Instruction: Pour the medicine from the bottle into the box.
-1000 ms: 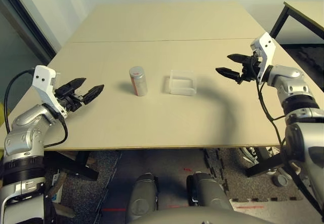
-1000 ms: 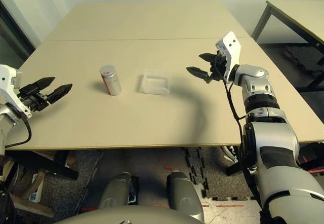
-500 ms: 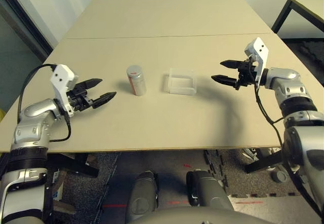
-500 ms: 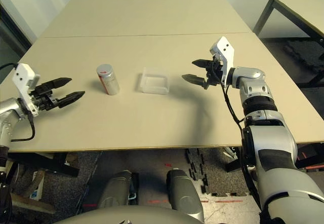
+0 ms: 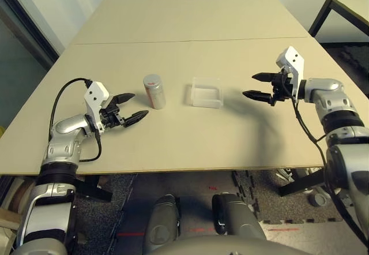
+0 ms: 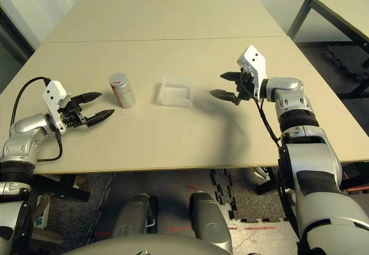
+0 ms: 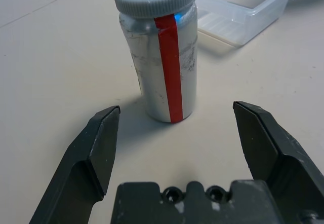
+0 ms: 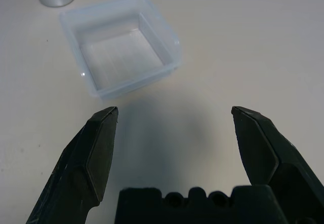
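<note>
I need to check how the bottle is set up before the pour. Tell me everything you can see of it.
The bottle is a small silver-grey cylinder, metallic-looking and a little scuffed, with a grey ribbed cap still on and a red stripe running down its side, plus a red mark on the cap. It stands upright on the table, to the left of the box and apart from it. Nothing touches it: the left gripper is open, just short of it.

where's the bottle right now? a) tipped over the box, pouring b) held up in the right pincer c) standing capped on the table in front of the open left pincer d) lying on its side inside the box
c: the bottle stands upright with its cap on, on the table, just ahead of the open, empty left pincer, apart from the box.
</note>
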Action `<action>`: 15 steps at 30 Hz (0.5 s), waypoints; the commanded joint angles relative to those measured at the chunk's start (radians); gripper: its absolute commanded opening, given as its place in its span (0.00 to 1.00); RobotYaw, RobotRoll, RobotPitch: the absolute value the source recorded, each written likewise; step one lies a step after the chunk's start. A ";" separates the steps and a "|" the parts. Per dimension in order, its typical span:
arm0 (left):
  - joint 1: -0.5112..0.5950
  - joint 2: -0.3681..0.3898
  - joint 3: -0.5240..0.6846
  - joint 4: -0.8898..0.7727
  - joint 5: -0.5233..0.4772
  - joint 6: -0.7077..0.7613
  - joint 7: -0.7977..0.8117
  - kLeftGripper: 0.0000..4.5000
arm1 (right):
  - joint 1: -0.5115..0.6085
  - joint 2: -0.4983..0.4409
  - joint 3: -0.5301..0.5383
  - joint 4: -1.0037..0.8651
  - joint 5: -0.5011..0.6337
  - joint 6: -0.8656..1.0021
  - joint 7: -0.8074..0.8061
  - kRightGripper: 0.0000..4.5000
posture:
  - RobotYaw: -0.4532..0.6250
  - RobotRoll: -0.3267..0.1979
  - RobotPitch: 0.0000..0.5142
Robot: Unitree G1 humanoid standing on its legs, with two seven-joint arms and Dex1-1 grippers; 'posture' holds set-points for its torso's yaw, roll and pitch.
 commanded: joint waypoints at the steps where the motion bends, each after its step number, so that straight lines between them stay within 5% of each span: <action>1: -0.040 -0.020 -0.004 0.075 0.023 -0.043 0.014 1.00 | -0.003 -0.008 0.022 -0.046 -0.008 0.019 0.025 0.99 | 0.36 0.62 0.14; 15: -0.187 -0.136 -0.024 0.313 0.076 -0.168 0.060 1.00 | 0.071 -0.047 0.031 -0.220 0.012 0.107 0.059 0.99 | 0.30 0.62 0.13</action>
